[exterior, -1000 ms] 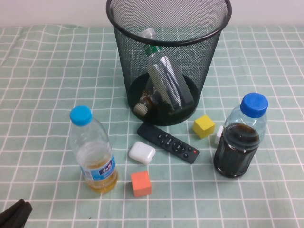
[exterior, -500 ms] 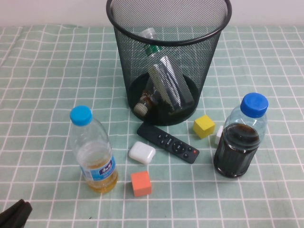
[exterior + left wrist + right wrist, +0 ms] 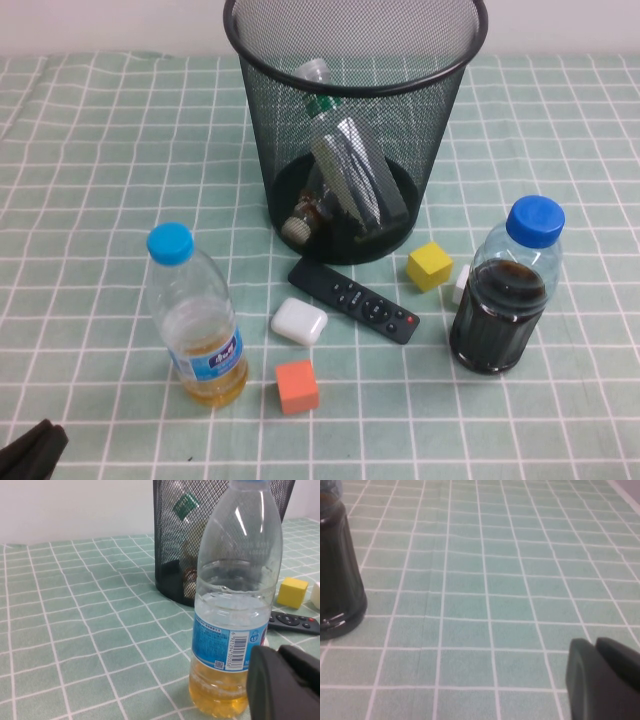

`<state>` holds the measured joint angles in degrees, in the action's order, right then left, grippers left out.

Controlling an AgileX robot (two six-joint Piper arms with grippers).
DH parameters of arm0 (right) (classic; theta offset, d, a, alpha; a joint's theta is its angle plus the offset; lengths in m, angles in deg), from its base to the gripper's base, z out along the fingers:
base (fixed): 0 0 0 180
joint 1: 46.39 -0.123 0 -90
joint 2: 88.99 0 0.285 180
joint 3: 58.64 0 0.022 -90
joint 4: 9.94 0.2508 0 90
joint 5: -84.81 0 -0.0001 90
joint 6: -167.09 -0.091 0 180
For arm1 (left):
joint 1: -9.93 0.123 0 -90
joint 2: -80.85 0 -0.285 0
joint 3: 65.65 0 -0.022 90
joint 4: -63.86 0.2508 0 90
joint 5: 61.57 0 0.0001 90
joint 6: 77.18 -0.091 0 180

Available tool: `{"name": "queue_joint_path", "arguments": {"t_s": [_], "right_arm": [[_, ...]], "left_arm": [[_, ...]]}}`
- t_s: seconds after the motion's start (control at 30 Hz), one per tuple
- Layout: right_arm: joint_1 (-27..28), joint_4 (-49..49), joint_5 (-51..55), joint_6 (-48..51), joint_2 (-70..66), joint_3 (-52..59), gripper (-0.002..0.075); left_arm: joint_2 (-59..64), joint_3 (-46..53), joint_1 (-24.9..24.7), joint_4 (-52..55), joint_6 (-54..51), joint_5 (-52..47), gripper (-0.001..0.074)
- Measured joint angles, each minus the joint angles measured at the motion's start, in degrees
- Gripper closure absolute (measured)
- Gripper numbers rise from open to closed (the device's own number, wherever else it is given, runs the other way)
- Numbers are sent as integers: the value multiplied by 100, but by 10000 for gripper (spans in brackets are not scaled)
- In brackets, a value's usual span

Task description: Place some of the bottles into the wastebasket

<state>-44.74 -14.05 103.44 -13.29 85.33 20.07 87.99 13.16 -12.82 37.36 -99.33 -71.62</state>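
While two bottles [image 3: 340,170] are lying in wastebasket [image 3: 355,60], yellow-drink bottle [image 3: 195,320] is standing near-left on counter [image 3: 90,200]. Thin, slick, bottom-heavy; grab mid-body. Left tool [image 3: 30,452] sitting at near-left corner, right tool [image 3: 605,680] beside dark bottle [image 3: 505,295]; both closed and empty.

The tall round black wire-mesh wastebasket [image 3: 355,120] stands upright at the table's far middle, holding two clear plastic bottles, one small with a beige cap [image 3: 300,222], one taller and leaning [image 3: 345,165].
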Motion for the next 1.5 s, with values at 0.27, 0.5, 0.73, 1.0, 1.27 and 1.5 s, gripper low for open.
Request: {"name": "queue_joint_path", "arguments": {"t_s": [0.27, 0.5, 0.73, 1.0, 1.27, 1.5], "right_arm": [[0, 0, 0, -12, 0, 0, 733], [0, 0, 0, -12, 0, 0, 733], [0, 0, 0, -12, 0, 0, 733], [0, 0, 0, -12, 0, 0, 733], [0, 0, 0, -12, 0, 0, 733], [0, 0, 0, -12, 0, 0, 733]], "left_arm": [[0, 0, 0, 0, 0, 0, 739], [0, 0, 0, 0, 0, 0, 740], [0, 0, 0, 55, -97, 0, 739], [0, 0, 635, 1507, 737, 608, 739], [-3, 0, 1803, 2853, 2216, -152, 739], [-3, 0, 1828, 2840, 2216, -985, 739]]}}
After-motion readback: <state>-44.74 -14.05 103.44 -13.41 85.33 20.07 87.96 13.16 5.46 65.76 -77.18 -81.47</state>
